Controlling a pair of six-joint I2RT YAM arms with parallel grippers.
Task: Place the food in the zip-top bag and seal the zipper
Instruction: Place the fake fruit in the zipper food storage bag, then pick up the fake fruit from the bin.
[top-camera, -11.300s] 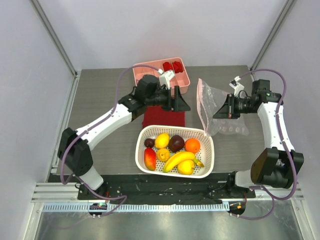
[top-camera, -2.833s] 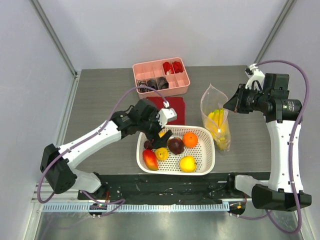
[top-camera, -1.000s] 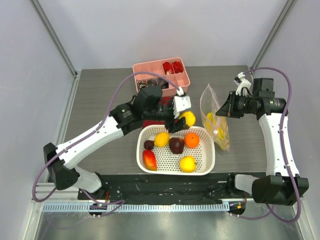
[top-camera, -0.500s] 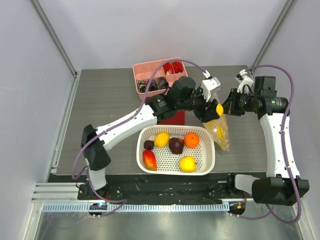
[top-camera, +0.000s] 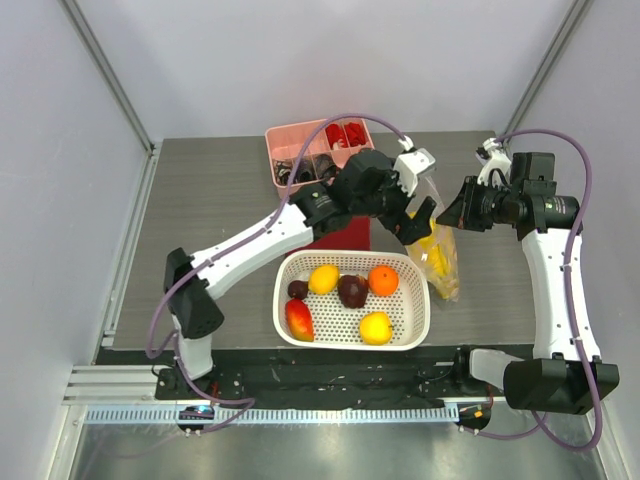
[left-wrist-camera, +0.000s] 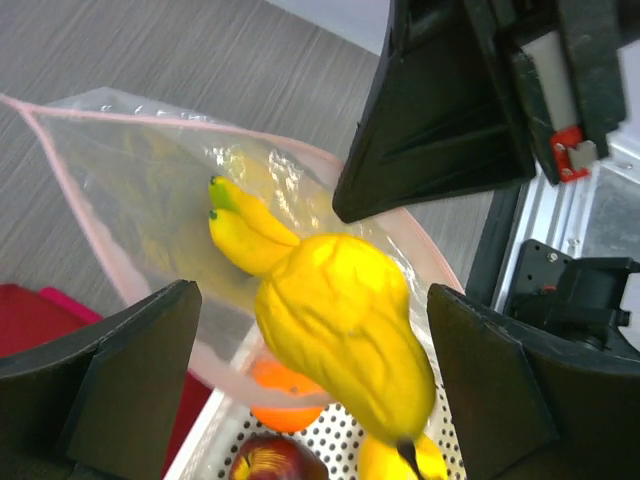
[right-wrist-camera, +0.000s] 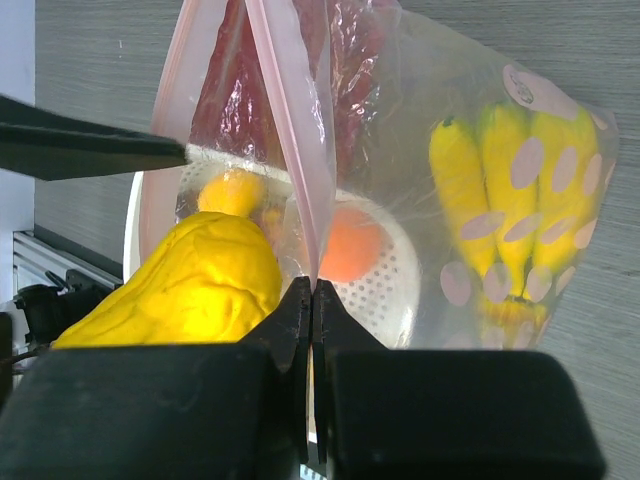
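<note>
The clear zip-top bag (top-camera: 441, 262) hangs by the white basket's right end, mouth up, with a banana (right-wrist-camera: 510, 200) inside. My right gripper (right-wrist-camera: 313, 288) is shut on the bag's pink-edged zipper (right-wrist-camera: 290, 110), holding the mouth apart. My left gripper (left-wrist-camera: 310, 300) hovers over the mouth with its jaws wide open. A yellow fruit (left-wrist-camera: 340, 335) sits loose between its fingers (left-wrist-camera: 120, 390), touching neither, partly inside the rim. In the top view the left gripper (top-camera: 420, 218) is close to the right gripper (top-camera: 448, 212). The basket holds a lemon (top-camera: 323, 278), a plum (top-camera: 352, 290), an orange (top-camera: 382, 279), a mango (top-camera: 298, 318) and a second lemon (top-camera: 375, 327).
The white perforated basket (top-camera: 422, 312) stands near the table's front edge. A pink compartment tray (top-camera: 300, 160) with small red and dark items sits at the back. A red cloth (top-camera: 345, 235) lies between tray and basket. Grey walls close in both sides.
The left arm carried the yellow fruit from above the basket to the bag's mouth. Its jaws have since opened and let the fruit go. The right gripper kept its hold on the bag.
</note>
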